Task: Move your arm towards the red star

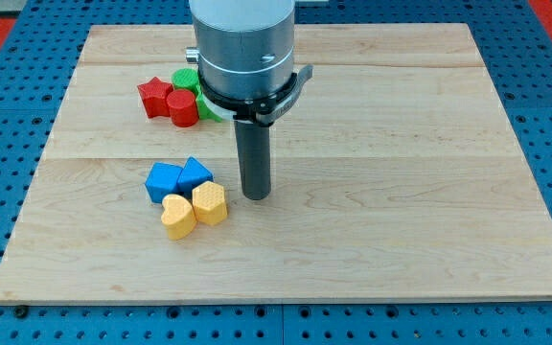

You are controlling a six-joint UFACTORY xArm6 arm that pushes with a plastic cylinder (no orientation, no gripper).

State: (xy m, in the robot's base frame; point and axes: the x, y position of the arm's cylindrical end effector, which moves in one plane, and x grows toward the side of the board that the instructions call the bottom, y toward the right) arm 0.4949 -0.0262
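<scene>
We saw a pale wooden board [401, 144] carrying two clusters. Near the view's top left sat a red star [154, 97], a red cylinder [183, 108] and green blocks [186, 79]. Lower lay two blue blocks [164, 180] [195, 174] touching a yellow heart and a yellow hexagon.

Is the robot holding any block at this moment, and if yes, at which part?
Nothing is held. My tip rests on the bare board, apart from the yellow block to the view's left and from the red star.

On the wooden board [401, 144], my tip [256, 195] stands just at 3 o'clock of 4 touching blocks — blue cube [163, 181], blue triangular block [195, 175], yellow heart block [177, 217], yellow hexagonal block [210, 203]. Red star [154, 97], red cylinder [182, 108] and green blocks [187, 79] cluster at 11 o'clock — well apart.
</scene>
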